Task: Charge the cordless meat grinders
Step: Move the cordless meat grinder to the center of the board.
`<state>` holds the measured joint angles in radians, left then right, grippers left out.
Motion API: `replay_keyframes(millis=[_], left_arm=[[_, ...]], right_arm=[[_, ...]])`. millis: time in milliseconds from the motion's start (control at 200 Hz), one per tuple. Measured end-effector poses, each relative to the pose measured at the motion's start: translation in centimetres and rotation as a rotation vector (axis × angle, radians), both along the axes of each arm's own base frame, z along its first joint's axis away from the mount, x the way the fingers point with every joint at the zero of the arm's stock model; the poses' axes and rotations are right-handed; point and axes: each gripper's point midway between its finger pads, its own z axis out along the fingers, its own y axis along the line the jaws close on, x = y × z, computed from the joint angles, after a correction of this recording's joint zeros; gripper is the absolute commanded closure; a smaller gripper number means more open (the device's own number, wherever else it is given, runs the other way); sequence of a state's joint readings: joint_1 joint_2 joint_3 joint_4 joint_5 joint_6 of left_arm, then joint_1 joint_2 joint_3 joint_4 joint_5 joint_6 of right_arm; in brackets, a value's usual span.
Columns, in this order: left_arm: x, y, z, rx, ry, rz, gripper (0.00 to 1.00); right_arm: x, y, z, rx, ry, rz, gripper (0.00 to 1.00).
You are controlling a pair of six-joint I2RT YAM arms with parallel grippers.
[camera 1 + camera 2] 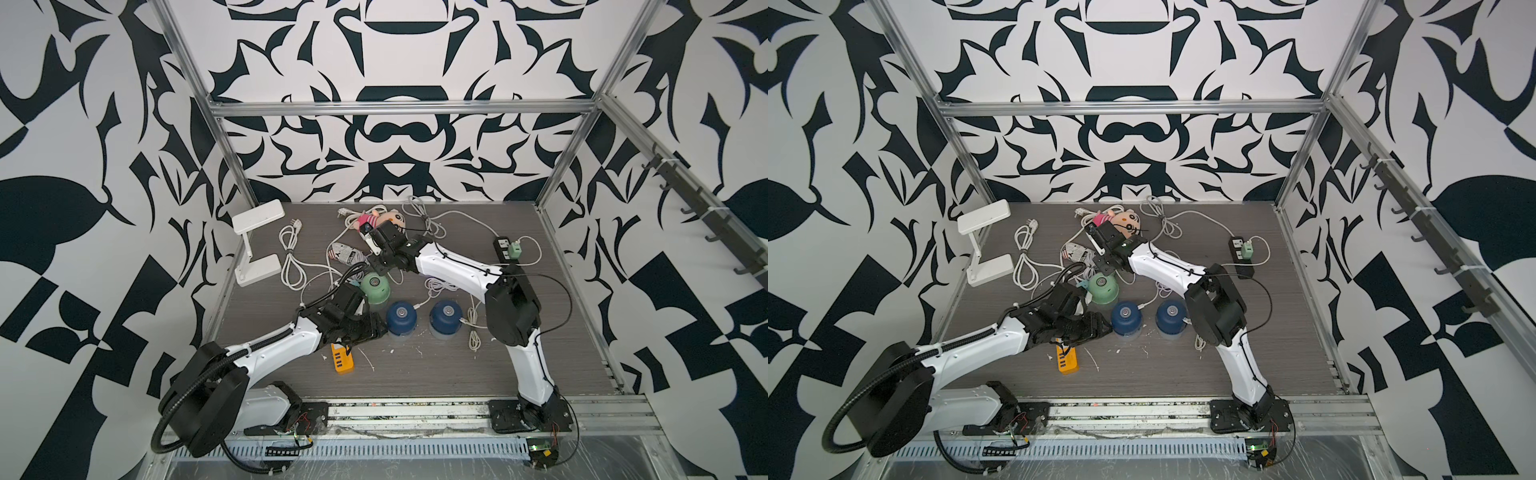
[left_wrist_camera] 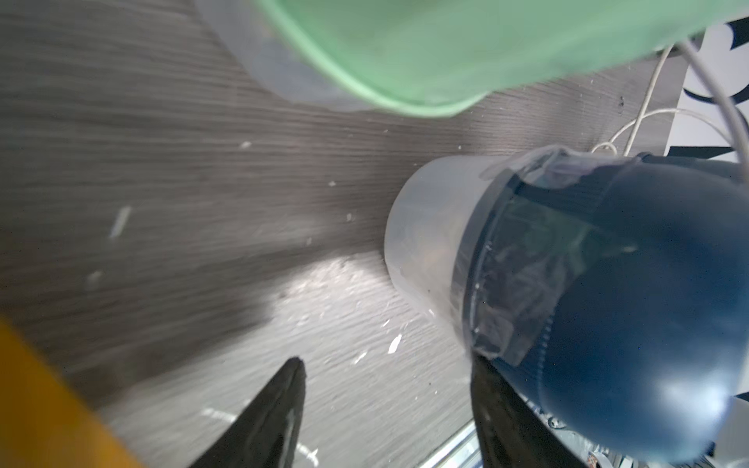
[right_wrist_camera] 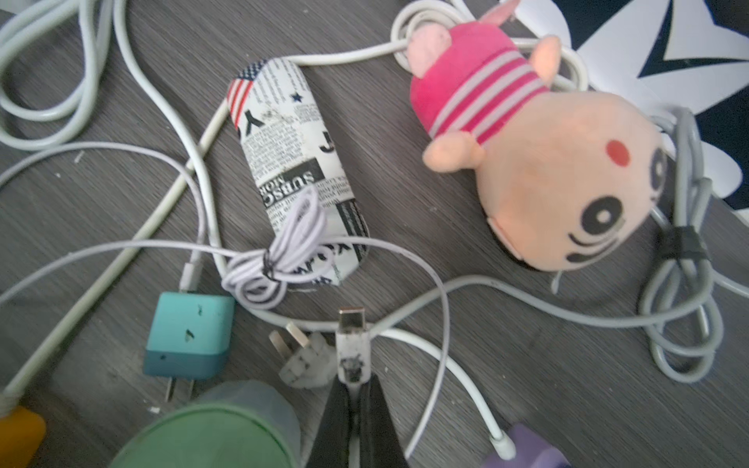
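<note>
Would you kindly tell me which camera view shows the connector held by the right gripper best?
The right wrist view: the white connector sits close up, pinched by the right gripper, metal tip exposed. In both top views it cannot be made out; the left wrist view misses it.

The left arm [image 1: 270, 351] starts at the lower left of the frame. It lies low and reaches toward the middle. The left pincer [image 2: 387, 364] has its two black fingers [image 2: 283, 399] wide apart, with nothing between them.

The right arm [image 1: 451, 264] comes up from the lower right and bends at a big black elbow. Then it stretches up and left toward the middle. The right pincer [image 3: 356, 385] is squeezed tight on a white plug [image 3: 352, 348]. In both top views the wrist hides this pincer, but it seems to point down.
</note>
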<state>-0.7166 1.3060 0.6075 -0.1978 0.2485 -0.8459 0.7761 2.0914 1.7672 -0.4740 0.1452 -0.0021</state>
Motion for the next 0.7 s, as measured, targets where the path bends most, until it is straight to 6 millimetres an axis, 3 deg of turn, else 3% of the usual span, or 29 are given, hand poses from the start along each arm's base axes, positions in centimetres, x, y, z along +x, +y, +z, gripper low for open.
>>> replay_keyframes(millis=[110, 235, 415, 490, 700], left_arm=[[0.4, -1.1, 0.0, -0.004, -0.015, -0.019, 0.27], [0.4, -0.4, 0.4, 0.023, -0.046, -0.020, 0.21], [0.9, 1.4, 4.6, 0.013, -0.235, -0.006, 0.16], [1.0, 2.5, 5.2, 0.018, -0.324, 0.005, 0.16], [1.5, 5.2, 2.5, 0.127, -0.495, -0.009, 0.11]], right_arm=[[0.0, -1.6, 1.3, 0.005, -0.013, -0.016, 1.00], [0.3, -2.5, 2.5, 0.008, -0.030, -0.014, 1.00], [-0.6, -2.4, 1.9, -0.001, 0.006, 0.033, 1.00], [-1.0, -2.3, 1.7, -0.001, 0.026, 0.046, 1.00], [-1.5, -2.0, 1.5, 0.028, 0.060, 0.070, 1.00]])
